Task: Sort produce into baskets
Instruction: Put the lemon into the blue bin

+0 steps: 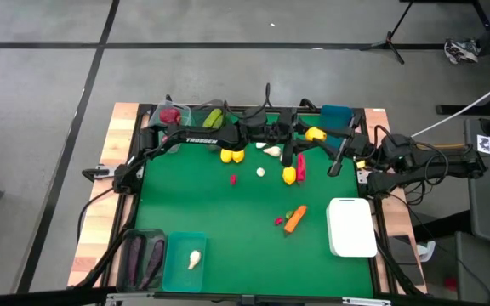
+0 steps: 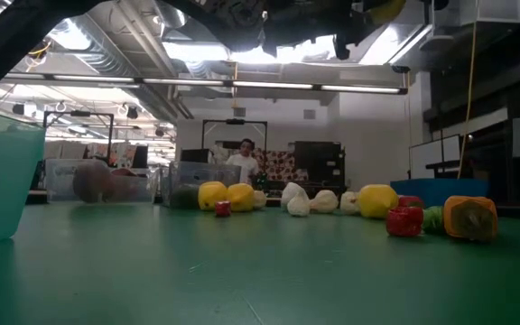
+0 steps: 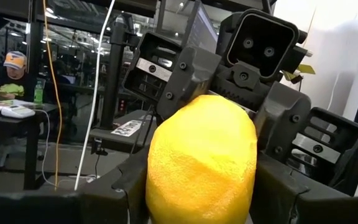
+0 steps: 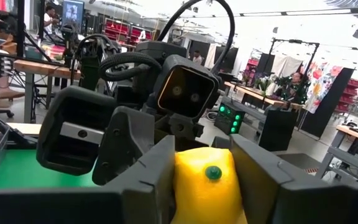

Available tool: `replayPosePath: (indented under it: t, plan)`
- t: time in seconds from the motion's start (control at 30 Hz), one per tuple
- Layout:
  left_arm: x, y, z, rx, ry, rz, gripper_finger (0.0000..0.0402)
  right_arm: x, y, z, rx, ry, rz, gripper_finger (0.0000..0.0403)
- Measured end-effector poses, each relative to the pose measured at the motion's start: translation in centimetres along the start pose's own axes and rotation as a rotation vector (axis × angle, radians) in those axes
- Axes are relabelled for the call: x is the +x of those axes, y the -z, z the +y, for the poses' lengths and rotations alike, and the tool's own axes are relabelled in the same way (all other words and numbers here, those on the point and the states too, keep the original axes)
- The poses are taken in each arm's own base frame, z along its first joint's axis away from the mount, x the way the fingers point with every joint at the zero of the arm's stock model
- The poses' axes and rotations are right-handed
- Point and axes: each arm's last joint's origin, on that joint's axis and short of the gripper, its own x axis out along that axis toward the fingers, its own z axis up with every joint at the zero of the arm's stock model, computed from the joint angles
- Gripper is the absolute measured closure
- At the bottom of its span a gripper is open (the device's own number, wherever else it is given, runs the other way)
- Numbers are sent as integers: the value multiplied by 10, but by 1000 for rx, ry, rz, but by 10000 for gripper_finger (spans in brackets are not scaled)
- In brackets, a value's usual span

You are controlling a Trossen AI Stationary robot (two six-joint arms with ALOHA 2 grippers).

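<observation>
In the high view, the two arms meet in the air over the far side of the green table (image 1: 228,221). The lemon (image 1: 315,133) sits between the left gripper (image 1: 306,134) and the right gripper (image 1: 323,136), just in front of the blue tub (image 1: 337,115). This looks like a hand-over from one arm to the other. To do it well, the right gripper should squeeze firmly first, and only then should the left one let go, slowly, so the lemon does not drop. In the low view, both grippers hang dark at the very top, and only a bit of yellow (image 2: 379,9) shows there, high above the other toys on the table. In the left wrist view, the left fingers (image 3: 278,193) hug the lemon (image 3: 201,162) on both sides, and its far end points at the right gripper. In the right wrist view, the right fingers (image 4: 148,180) press on both sides of the lemon (image 4: 207,186) too. Its small green stem dot (image 4: 213,172) faces the right arm. So the lemon seems to lie long-ways from left to right, one tip toward each arm.
</observation>
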Motion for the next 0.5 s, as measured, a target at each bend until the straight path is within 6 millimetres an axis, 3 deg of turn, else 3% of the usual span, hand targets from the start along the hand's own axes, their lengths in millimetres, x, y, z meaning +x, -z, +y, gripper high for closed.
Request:
replayPosePath:
  t: [0.37, 0.5]
  plan:
    - [0, 0, 0, 1, -11, 2, 203, 0, 1, 0, -3, -1, 5, 273]
    - [0, 3, 1, 1, -20, 25, 185, 0, 2, 0, -11, -2, 15, 273]
